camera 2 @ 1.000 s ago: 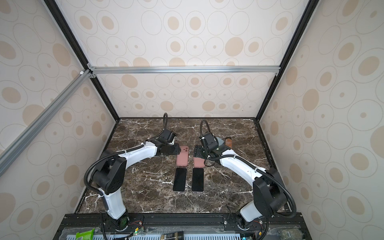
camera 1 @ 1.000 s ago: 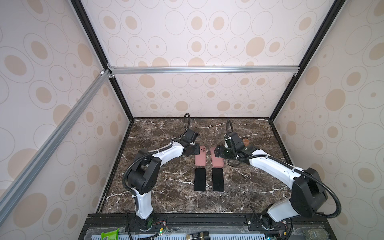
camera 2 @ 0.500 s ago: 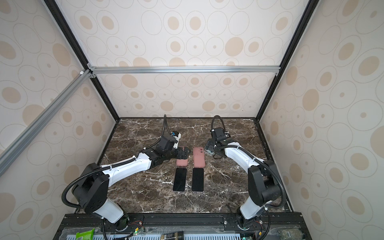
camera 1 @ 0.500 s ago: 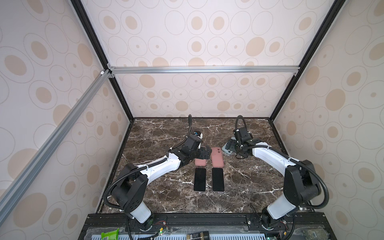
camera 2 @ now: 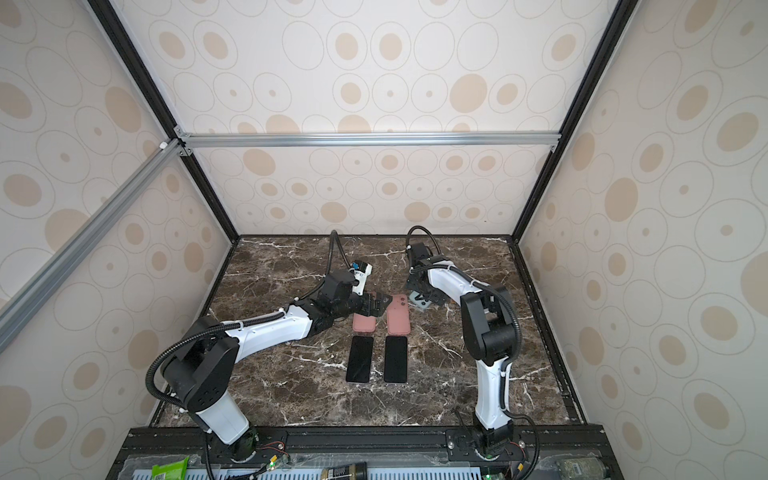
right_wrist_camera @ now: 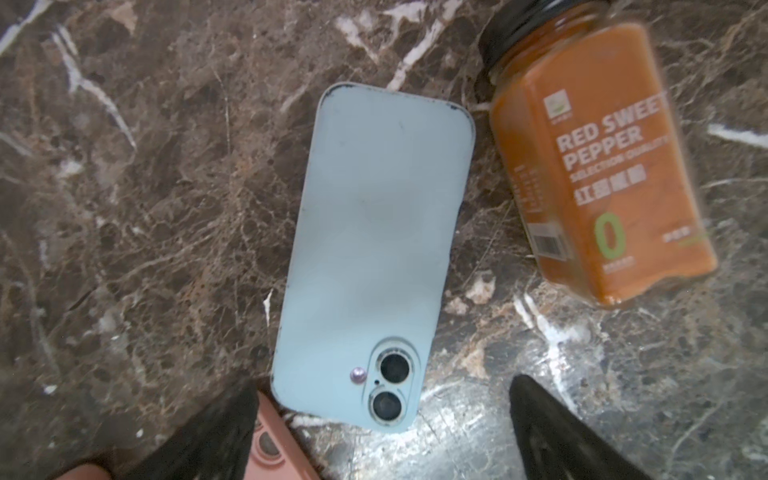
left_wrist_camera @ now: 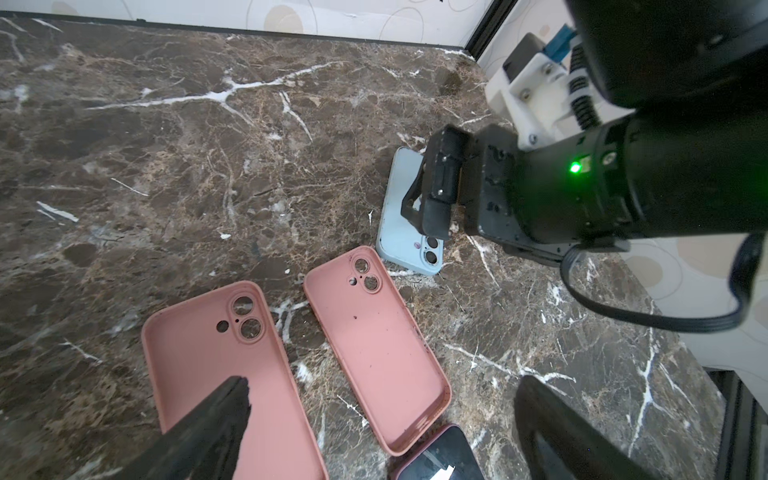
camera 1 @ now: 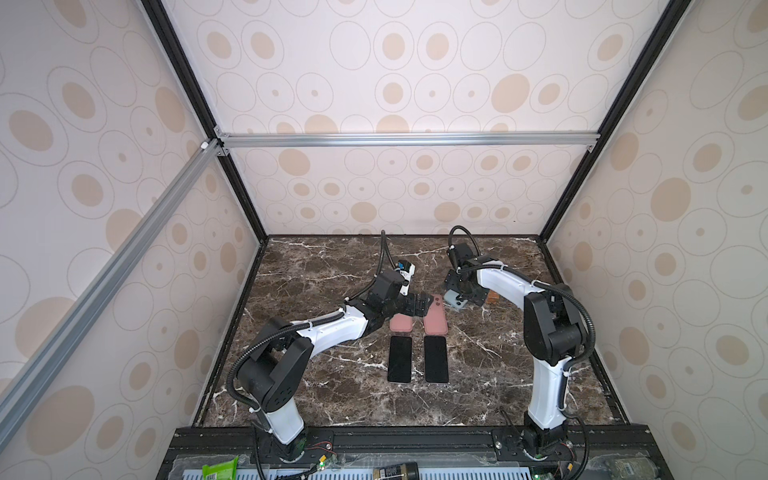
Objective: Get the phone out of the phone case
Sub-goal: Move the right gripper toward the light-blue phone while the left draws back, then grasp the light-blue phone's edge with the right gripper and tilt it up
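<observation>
Two of the jobs look finished. Near the middle of the table [camera 1: 316, 274], the left case [camera 1: 401, 324] and the right case [camera 1: 435, 322], both pink, lie side by side, empty and hollow side up. At 6 o'clock of each, just apart from it, a bare black handset lies flat: the left phone [camera 1: 400, 359] and the right phone [camera 1: 436, 359]. What seems left is the blue phone [right_wrist_camera: 374, 232], at about 2 o'clock of the right case and nearly touching its far corner. It lies back up with its lenses showing. The worn rim suggests a blue case is still on it, though the pictures do not settle that. A jar [right_wrist_camera: 598, 166] of red pepper lies on its side just beside it, at 3 o'clock in both top views. The right gripper [right_wrist_camera: 384, 388] hangs over the blue phone's camera end, fingers spread wide and holding nothing. The left gripper [camera 1: 417, 305] hovers above the far ends of the pink cases, likewise spread and empty. By this reckoning the work is roughly two thirds done: the blue phone has yet to be gripped, peeled free and laid down.
</observation>
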You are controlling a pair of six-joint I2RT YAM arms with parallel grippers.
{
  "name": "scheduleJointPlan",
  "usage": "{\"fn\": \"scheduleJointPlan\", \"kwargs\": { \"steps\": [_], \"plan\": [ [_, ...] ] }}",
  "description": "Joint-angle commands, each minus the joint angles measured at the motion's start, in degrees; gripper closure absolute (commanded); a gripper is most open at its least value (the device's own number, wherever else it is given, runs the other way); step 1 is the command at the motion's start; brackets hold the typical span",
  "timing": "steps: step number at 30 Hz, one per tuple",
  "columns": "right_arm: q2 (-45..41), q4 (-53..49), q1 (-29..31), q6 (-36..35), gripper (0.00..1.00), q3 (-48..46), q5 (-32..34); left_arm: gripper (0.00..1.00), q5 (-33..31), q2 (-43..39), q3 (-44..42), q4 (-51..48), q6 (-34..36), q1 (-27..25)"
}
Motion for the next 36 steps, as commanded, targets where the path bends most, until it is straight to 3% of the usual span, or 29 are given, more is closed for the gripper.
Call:
{"fn": "scheduleJointPlan", "kwargs": {
  "steps": [1, 23, 36],
  "plan": [
    [2.71, -3.64, -0.17, 1.22, 0.03, 3.11, 1.65, 0.01, 3.64, 0.66, 1.59, 5.36, -0.49, 1.25],
    [12.59, -8.54, -0.17, 0.90, 0.02, 11.82, 0.93, 0.01, 5.54, 1.87, 0.68, 6.09, 0.39, 2.57],
    [13.76, -9.61, -0.28, -0.04, 0.19, 11.14, -1.80, 0.01, 4.43, 2.09, 1.07, 4.75, 0.28, 2.59]
  ]
}}
